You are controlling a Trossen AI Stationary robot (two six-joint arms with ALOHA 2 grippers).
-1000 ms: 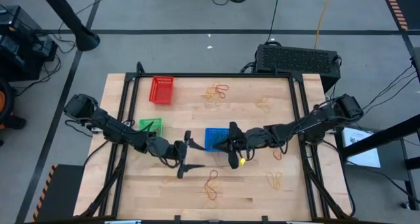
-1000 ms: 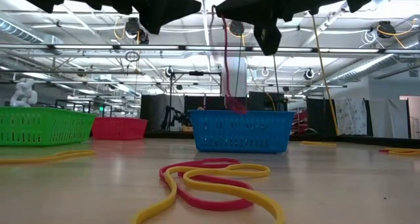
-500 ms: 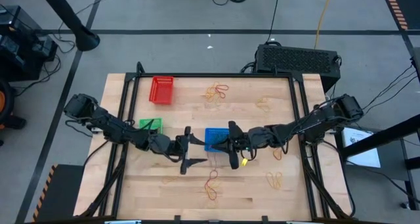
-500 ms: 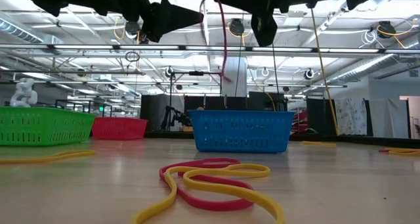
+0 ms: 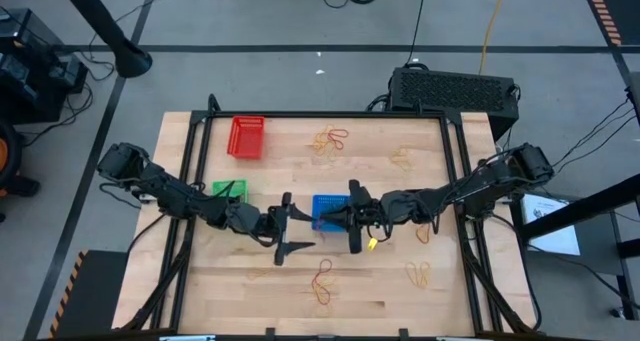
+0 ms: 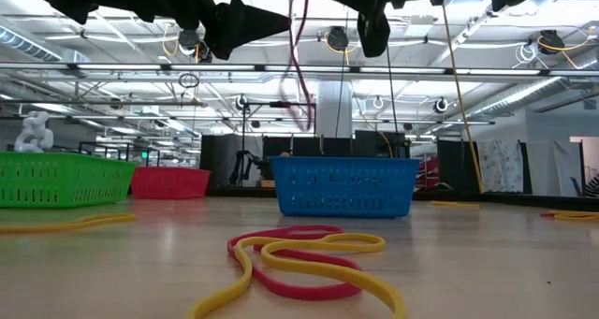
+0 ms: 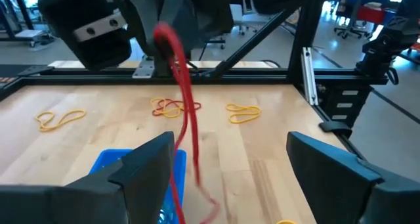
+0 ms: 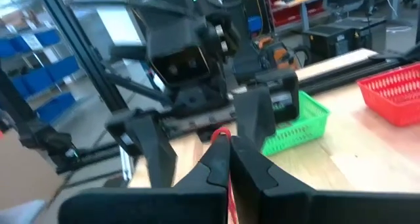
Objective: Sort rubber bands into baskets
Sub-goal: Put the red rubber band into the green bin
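Note:
My right gripper (image 5: 332,220) hovers over the blue basket (image 5: 325,209), shut on a red rubber band (image 6: 300,80) that hangs above the basket (image 6: 344,186). My left gripper (image 5: 292,226) is open just left of the blue basket and faces the right gripper. Its two fingers (image 7: 149,166) stand wide apart, and the hanging band (image 7: 185,106) shows beyond them. The green basket (image 5: 229,191) stands at the left and the red basket (image 5: 246,137) at the back left. In the right wrist view my right gripper (image 8: 228,159) shows shut. My right gripper pinches the top of the red rubber band (image 8: 222,133) between its two shut fingers. The fingers come roughly level from the table's right. The band hangs slack below them as a long loop, its lower end (image 6: 306,124) clear above the blue basket.
Loose red and yellow bands lie near the front edge (image 5: 321,280), at the front right (image 5: 418,273), at the right (image 5: 421,232), and near the far edge (image 5: 330,139) (image 5: 402,159). One pile shows close in the low view (image 6: 309,258). A yellow band (image 6: 65,224) lies by the green basket.
My right gripper has gone up with the red band. The band's lower end, which reached down to the blue basket, now hangs clear above it and has swung a little. My left gripper has moved slightly toward the table's far edge, nearer the blue basket, staying open.

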